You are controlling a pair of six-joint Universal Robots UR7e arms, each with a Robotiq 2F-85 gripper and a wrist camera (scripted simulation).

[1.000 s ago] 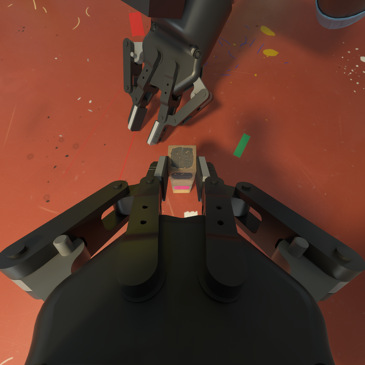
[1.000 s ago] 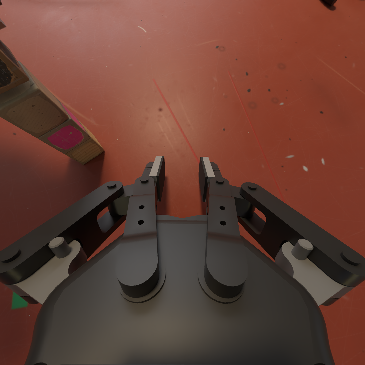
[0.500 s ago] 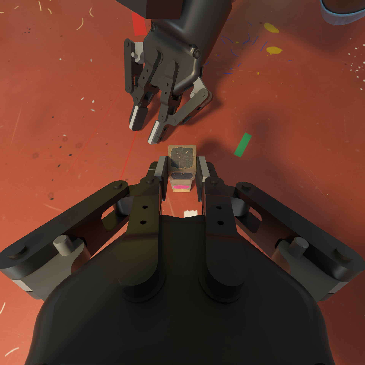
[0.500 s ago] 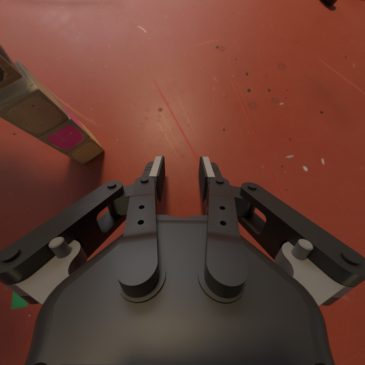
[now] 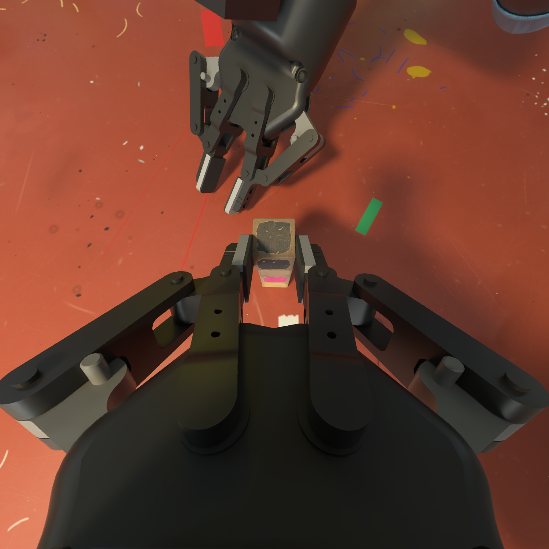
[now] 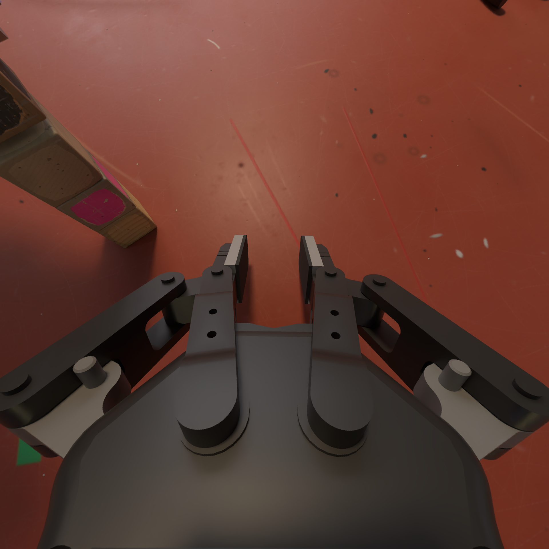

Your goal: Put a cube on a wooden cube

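A stack of several wooden cubes stands on the red table. Its top cube (image 5: pixel 273 237) has a worn dark face. Below it come a plain cube, a pink-faced cube (image 5: pixel 274 279) and a plain wooden cube at the bottom. My left gripper (image 5: pixel 274 246) is shut on the top cube, with a finger against each of its sides. My right gripper (image 6: pixel 273 252) is open and empty, low over bare table. In the left wrist view it (image 5: pixel 221 196) is just beyond the stack. In the right wrist view the stack leans in from the left, with the pink cube (image 6: pixel 98 206) and the bottom cube (image 6: pixel 130 230) in sight.
A green tape strip (image 5: pixel 368 216) lies right of the stack, and a red strip (image 5: pixel 212 28) lies behind the right arm. Yellow paint spots (image 5: pixel 416 37) and a grey-blue rim (image 5: pixel 517 23) are at the far right. A white scrap (image 5: pixel 287 320) lies under my left gripper.
The table marks drift slightly in the left wrist view, and the top cube shifts a little in the right wrist view. The left grip holds. The right gripper has not moved.
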